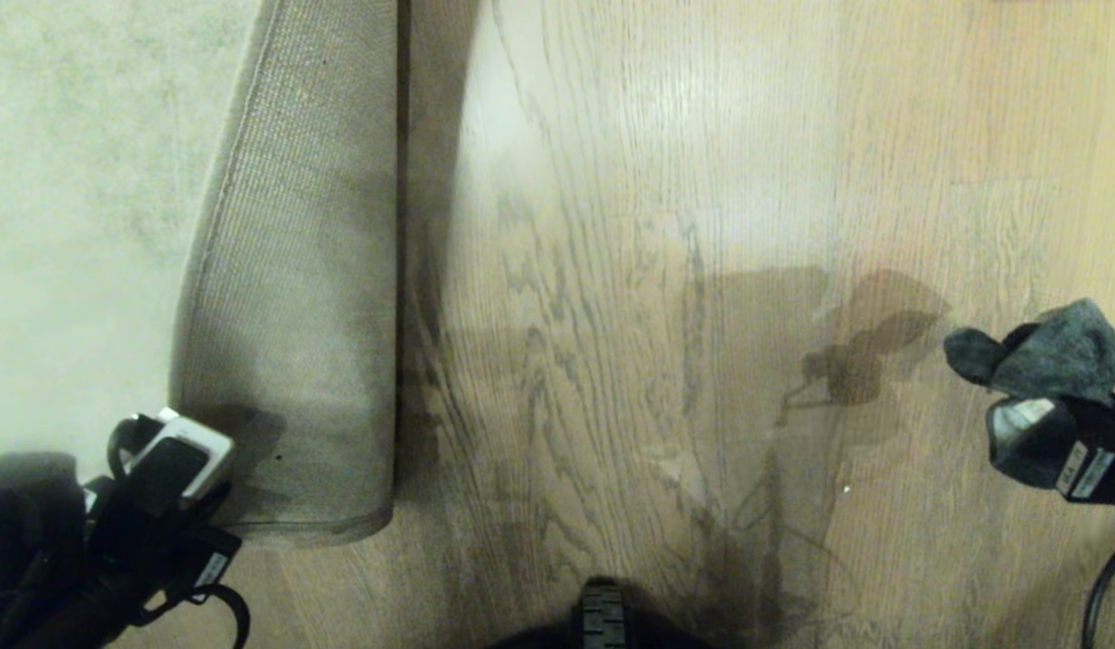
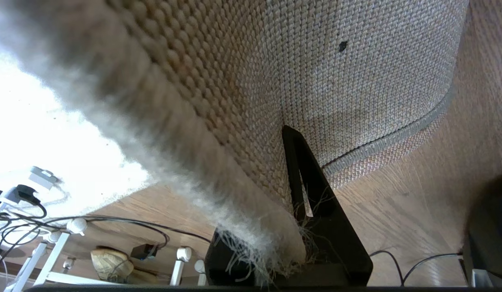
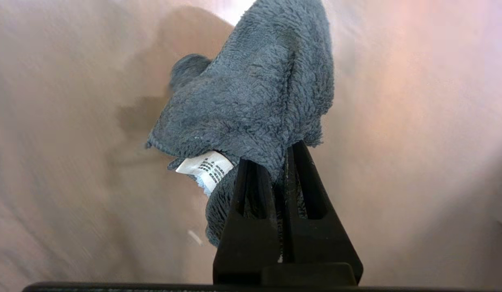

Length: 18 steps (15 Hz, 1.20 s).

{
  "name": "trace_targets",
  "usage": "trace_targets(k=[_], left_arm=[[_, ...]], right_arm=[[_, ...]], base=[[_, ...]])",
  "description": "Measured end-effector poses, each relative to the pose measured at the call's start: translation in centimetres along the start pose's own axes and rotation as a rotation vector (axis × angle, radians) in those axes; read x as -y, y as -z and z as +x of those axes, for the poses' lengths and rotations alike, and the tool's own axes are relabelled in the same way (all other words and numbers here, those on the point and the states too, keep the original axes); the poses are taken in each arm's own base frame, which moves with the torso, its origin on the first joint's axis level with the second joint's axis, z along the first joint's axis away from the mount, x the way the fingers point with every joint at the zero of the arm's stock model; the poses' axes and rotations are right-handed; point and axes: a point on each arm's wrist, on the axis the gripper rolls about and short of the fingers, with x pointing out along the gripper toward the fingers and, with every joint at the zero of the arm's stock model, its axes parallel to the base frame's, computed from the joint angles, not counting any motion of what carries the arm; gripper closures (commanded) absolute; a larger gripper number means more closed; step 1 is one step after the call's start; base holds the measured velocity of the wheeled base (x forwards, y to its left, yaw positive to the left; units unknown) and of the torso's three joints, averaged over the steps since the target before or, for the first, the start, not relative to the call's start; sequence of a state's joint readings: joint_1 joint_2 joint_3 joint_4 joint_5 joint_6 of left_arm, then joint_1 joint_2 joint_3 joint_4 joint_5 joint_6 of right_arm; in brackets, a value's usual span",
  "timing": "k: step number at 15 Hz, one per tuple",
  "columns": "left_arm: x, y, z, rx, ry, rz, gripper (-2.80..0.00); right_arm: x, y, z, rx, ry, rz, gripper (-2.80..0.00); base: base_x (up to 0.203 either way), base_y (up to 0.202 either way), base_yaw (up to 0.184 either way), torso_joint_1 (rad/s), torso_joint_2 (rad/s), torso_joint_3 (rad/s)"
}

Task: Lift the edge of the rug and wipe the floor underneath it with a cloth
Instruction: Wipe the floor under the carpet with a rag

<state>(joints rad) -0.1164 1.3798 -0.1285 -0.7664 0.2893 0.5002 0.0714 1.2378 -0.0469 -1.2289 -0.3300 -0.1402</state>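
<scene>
Rug edge is folded back over the pale pile, woven tan backing turned upward, and its frayed corner is pinched between the fingers of the left gripper at the lower left. Bare wood floor is exposed beside the fold. At the far right, the cloth is clamped in the right gripper, fingers pressed together on it, above the floor.

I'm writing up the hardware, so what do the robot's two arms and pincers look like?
Both are black. The left pincer has flat tapered slotted fingers; its wrist carries a white-and-black box, a white label and looping black cable. The right pincer has matching slotted fingers, white labels and a black cable.
</scene>
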Motion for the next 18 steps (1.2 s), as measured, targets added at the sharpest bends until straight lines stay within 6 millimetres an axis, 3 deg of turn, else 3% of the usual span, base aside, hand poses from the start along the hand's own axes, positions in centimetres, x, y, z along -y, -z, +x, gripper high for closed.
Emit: trace_targets(k=[5, 12, 15, 18], left_arm=[[0.0, 0.0, 0.0, 0.0, 0.0, 0.01, 0.0], [-0.1, 0.0, -0.2, 0.007, -0.003, 0.006, 0.0], [0.0, 0.3, -0.4, 0.006, -0.002, 0.008, 0.0], [0.0, 0.4, -0.6, 0.01, -0.002, 0.005, 0.0]], right_arm=[[2.0, 1.0, -3.7, -0.069, 0.073, -0.038, 0.0], [3.6, 3.7, -11.5, -0.095, 0.055, -0.049, 0.0], [3.9, 5.5, -14.5, -0.105, -0.052, -0.055, 0.0], [3.7, 6.8, -16.0, -0.123, -0.223, -0.059, 0.0]], base=[[0.0, 0.0, 0.0, 0.0, 0.0, 0.0], [0.0, 0.0, 0.0, 0.0, 0.0, 0.0], [0.0, 0.0, 0.0, 0.0, 0.0, 0.0], [0.0, 0.0, 0.0, 0.0, 0.0, 0.0]])
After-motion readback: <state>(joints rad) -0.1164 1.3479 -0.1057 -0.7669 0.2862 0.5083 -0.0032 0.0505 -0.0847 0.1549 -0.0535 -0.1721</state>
